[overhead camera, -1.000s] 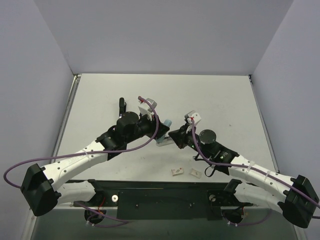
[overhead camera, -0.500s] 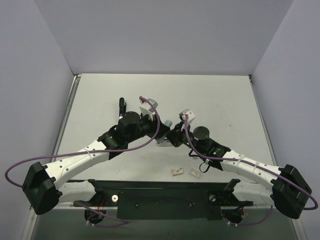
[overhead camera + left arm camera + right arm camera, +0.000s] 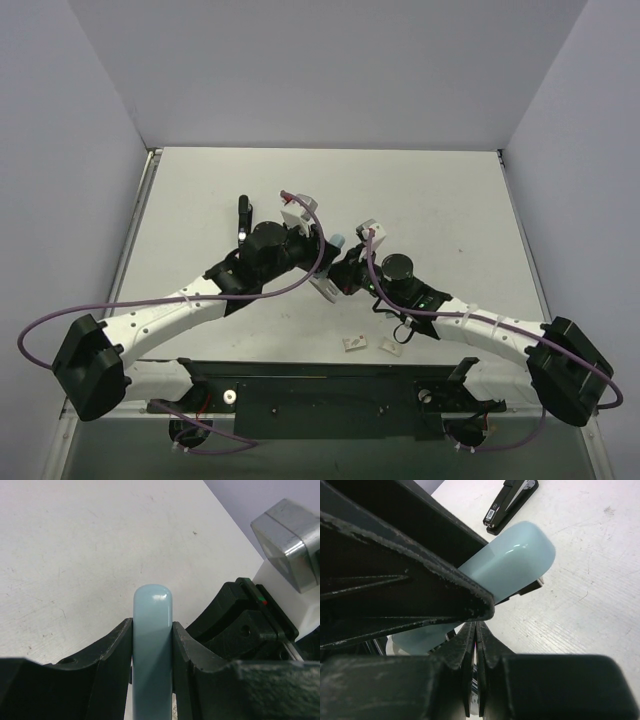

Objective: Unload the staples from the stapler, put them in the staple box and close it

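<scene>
left wrist: left tool (image 3: 152, 631) clamps the pale blue stapler (image 3: 152, 607); right tool (image 3: 475, 629), angled in, pinched shut.

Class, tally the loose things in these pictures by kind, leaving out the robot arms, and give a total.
Staplers: 2, the light blue stapler and the black stapler
Small pale pieces: 2
Total: 4

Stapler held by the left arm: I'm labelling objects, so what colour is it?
Pale blue-green stapler, glossy; it shows best in the left wrist view.
</scene>
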Controlling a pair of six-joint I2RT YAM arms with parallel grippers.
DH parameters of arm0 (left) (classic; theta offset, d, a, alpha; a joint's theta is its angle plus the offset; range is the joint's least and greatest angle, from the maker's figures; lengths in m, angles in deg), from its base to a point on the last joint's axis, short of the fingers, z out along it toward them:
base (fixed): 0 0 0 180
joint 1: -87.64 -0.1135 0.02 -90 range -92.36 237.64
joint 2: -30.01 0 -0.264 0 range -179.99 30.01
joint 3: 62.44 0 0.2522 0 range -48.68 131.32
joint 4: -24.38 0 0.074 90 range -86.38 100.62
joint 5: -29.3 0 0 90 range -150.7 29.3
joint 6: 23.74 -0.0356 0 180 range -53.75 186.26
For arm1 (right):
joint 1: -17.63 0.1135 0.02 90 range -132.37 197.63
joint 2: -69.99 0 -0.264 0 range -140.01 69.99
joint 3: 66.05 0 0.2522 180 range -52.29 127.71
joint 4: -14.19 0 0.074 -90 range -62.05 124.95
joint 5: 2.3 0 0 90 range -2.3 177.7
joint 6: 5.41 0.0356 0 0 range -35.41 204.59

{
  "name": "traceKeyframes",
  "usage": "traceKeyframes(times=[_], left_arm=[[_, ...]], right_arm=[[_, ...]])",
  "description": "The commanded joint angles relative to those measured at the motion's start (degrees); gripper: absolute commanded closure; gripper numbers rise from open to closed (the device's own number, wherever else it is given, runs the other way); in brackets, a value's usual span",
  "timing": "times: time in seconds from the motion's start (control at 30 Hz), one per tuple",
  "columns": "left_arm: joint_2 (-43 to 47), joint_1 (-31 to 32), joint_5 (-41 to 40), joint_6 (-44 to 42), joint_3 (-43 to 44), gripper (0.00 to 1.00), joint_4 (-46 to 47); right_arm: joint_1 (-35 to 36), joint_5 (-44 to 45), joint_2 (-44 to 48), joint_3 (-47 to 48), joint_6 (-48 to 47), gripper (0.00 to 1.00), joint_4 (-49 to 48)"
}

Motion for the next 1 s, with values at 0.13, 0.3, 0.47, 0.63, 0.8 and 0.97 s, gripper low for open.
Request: traceKeyframes(times=[0.13,0.3,0.47,0.63,0.8,0.97], left_arm=[[-1.86,-0.17,-2.71,-0.57,2.12,1.0,10.64],[-2.91,0.0,-3.68,-1.1,1.95,1.0,10.64],[-3.97,0.18,-4.91,-1.28,1.33,1.0,11.52],[-5.11,1.32,-7.8,-2.07,0.98,1.0,13.1],[-6.08,2.81,-10.62,-3.3,1.15,1.0,13.72],[-7.13,3.87,-13.26,-3.65,0.45,1.0,15.21]], right_arm=[[0.57,-6.98,-2.15,0.22,4.53,1.0,-8.98],[0.57,-8.3,-2.5,1.63,5.32,1.0,-9.42],[0.66,-9.45,-2.5,2.68,6.2,1.0,-9.95],[0.66,-10.24,-3.03,3.65,7.34,1.0,-11.09],[0.74,-10.77,-3.12,4.44,7.79,1.0,-11.35],[0.74,-11.47,-3.29,4.97,8.66,1.0,-12.49]])
